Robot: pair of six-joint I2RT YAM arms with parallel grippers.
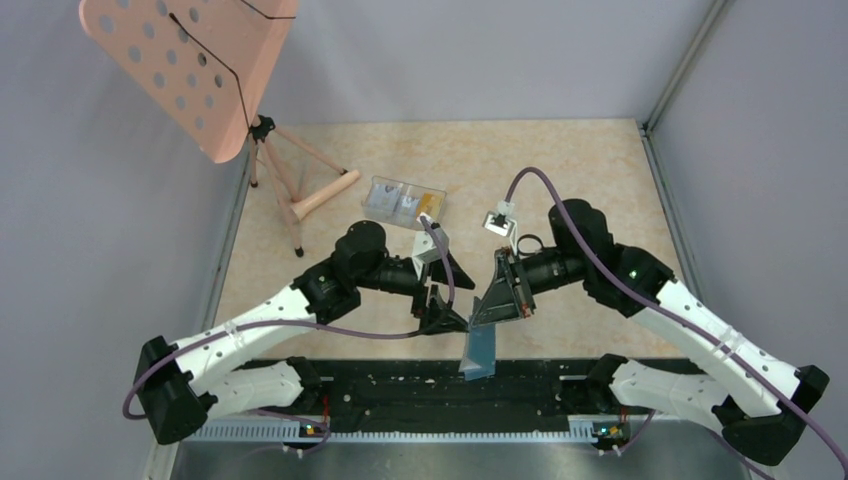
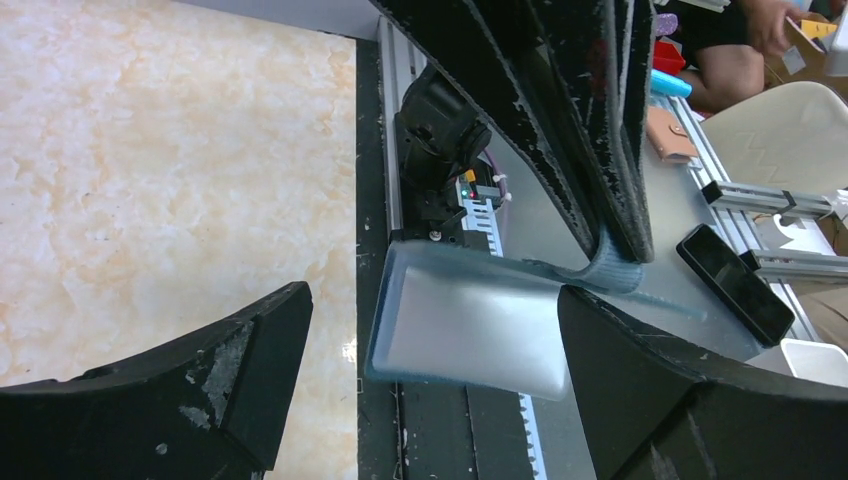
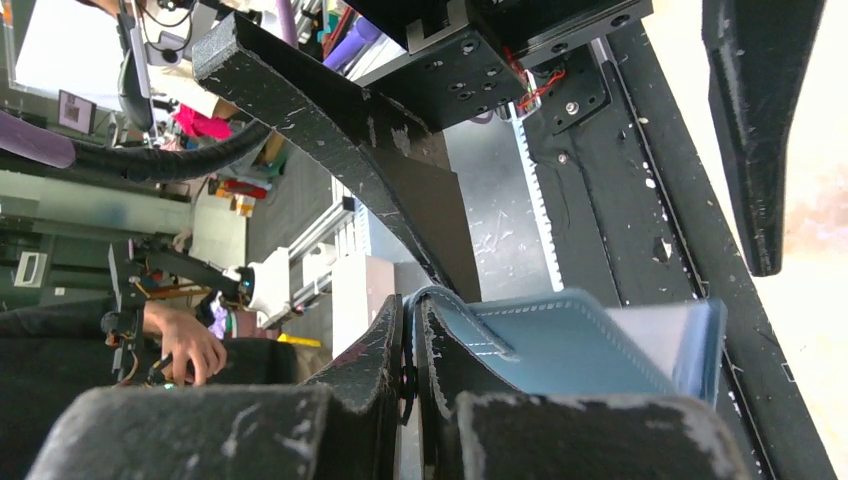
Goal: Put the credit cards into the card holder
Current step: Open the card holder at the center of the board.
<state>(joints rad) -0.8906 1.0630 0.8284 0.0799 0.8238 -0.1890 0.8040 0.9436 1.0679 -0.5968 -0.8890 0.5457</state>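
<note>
The right gripper (image 1: 485, 312) has its fingers pressed together on a corner of the card holder (image 1: 480, 352). In the right wrist view the two black pads (image 3: 385, 345) pinch the stitched teal edge just where a small strap loops out. The card holder hangs down from that pinch, clear of the table (image 1: 560, 170), over the black strip at the near edge between the two arm bases. Its lighter blue inside shows in the right wrist view (a paler sheet stands in the fold).

The left gripper (image 1: 462, 305) is spread wide and holds nothing. It sits just left of the right gripper, and its two fingers frame the hanging card holder (image 2: 470, 320) without touching it – one finger (image 2: 200, 400) is well off to the side, the other (image 2: 680, 400) near the card holder's edge.

The credit cards (image 1: 398, 205) lie in a clear compartment box (image 1: 440, 195) on the far middle of the table, well apart from both grippers – pale ones to the left, an orange-yellow one at the right end. A pink perforated stand (image 1: 190, 70) on a tripod rises at the far left.
</note>
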